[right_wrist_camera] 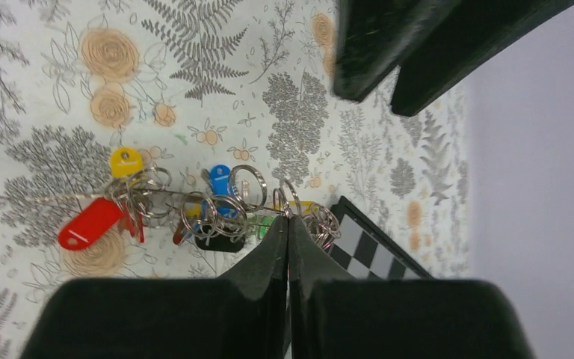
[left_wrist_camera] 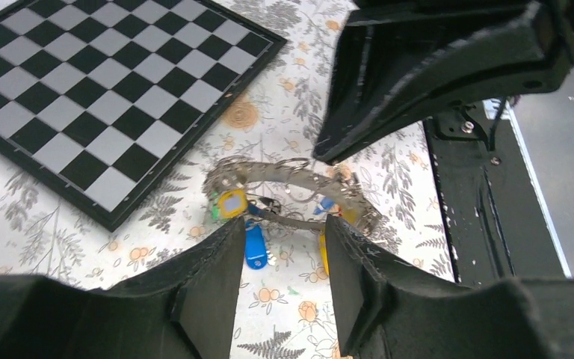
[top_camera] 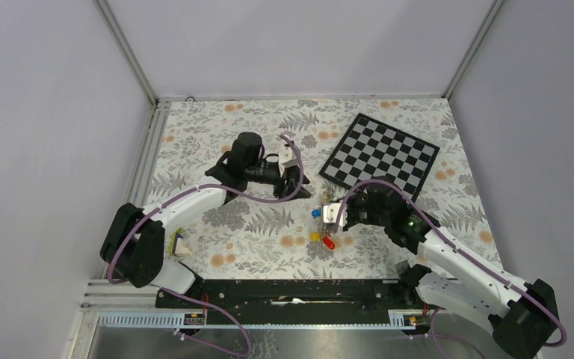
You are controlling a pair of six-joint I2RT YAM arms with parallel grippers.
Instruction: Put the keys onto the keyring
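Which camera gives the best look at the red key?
The right wrist view: the red key appears large and clear. The top view shows only a tiny red speck; in the left wrist view I cannot find it.

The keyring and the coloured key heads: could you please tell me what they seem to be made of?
Keyring: probably metal; a flat grey band with a dull sheen and bright glints along its edge.
Key heads, such as the red head and the blue head: likely plastic; saturated, smooth, softly glossy.
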